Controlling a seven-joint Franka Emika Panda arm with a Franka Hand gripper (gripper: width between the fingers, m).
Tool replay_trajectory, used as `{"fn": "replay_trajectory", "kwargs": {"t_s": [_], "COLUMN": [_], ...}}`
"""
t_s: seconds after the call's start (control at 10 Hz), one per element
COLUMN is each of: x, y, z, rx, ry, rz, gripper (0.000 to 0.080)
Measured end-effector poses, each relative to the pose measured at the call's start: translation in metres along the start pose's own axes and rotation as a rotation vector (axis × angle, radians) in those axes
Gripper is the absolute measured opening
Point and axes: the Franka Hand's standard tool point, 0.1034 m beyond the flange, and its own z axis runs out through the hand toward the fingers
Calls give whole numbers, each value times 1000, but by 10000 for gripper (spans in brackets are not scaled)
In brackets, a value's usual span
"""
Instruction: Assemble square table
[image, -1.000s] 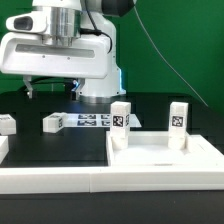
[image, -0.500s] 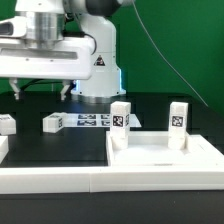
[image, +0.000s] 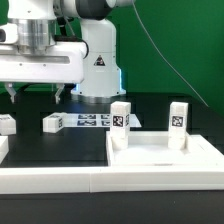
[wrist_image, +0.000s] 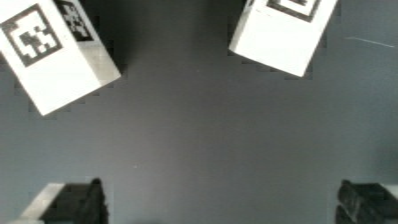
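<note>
The square table top (image: 165, 155) is plain white, as are its upright legs (image: 121, 123), each carrying a black-and-white square tag. Two loose white legs (image: 54, 122) lie on the black table surface (image: 60, 140). The backdrop (image: 170, 50) is green, the robot arm (image: 95, 55) white.

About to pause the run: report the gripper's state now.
Gripper: open, jaws spread wide, holding nothing, near the two loose legs on the black table.
</note>
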Motion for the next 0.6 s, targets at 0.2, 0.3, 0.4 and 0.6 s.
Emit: {"fn": "replay_trajectory", "kwargs": {"t_s": [0.2,0.3,0.4,0.6], "x": [-4,-9,-11,-7], "y": [-4,-12,-21,-23], "z": [1,2,3,4], "rx": [48,78,101,126], "ry": [-57,-136,-232,-354], "rz": [79,168,199,197], "gripper": [649,649,649,649]}}
